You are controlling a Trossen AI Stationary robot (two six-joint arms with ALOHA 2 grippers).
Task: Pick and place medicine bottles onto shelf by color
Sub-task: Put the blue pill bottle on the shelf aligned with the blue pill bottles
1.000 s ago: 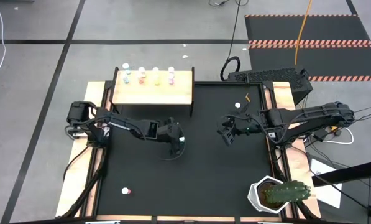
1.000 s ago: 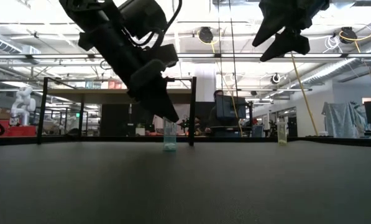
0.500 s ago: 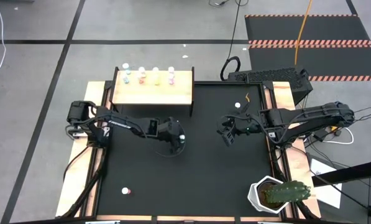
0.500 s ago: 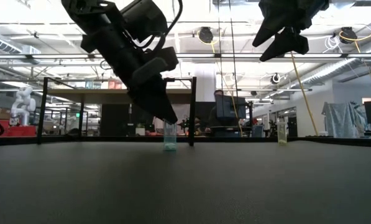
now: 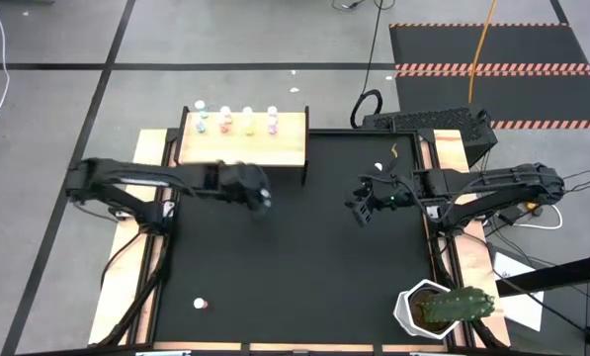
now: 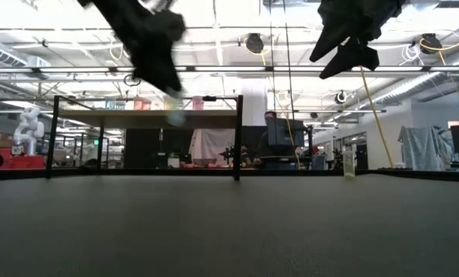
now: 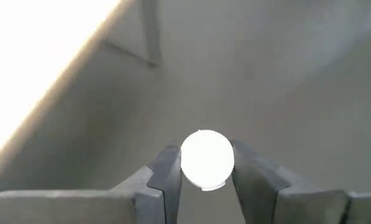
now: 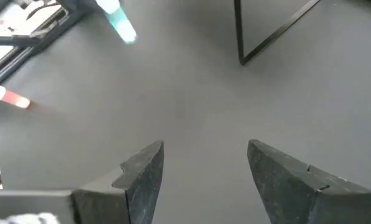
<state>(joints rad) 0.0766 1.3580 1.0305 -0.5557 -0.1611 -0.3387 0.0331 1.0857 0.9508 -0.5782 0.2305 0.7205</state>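
Note:
My left gripper (image 5: 263,201) hangs above the black mat just in front of the shelf (image 5: 243,143), shut on a blue medicine bottle (image 8: 119,23) with a white cap (image 7: 207,155). Several more bottles stand along the pale-wood shelf's far edge (image 5: 236,120). A red bottle (image 5: 202,304) stands upright near the table's front left. A yellowish one (image 5: 379,168) stands upright at the far right. My right gripper (image 5: 360,213) waits open above the mat's right half, with nothing between its fingers. My left gripper pinches the blue bottle at its top end, the white cap (image 7: 217,163) sitting between the two fingers (image 7: 169,173). The fingers slant down from above. The bottle hangs below them, tilted, lifted clear of the mat.
A white pot with a green cactus (image 5: 435,309) sits at the front right corner. The shelf's dark legs (image 6: 237,138) stand on the mat's far left part. Pale wooden strips (image 5: 126,287) border the mat on both sides.
My left gripper has taken hold of the blue bottle that stood on the mat. It has risen and drawn back toward the table's left and far edge, nearer the shelf. The bottle is now lifted clear of the mat.

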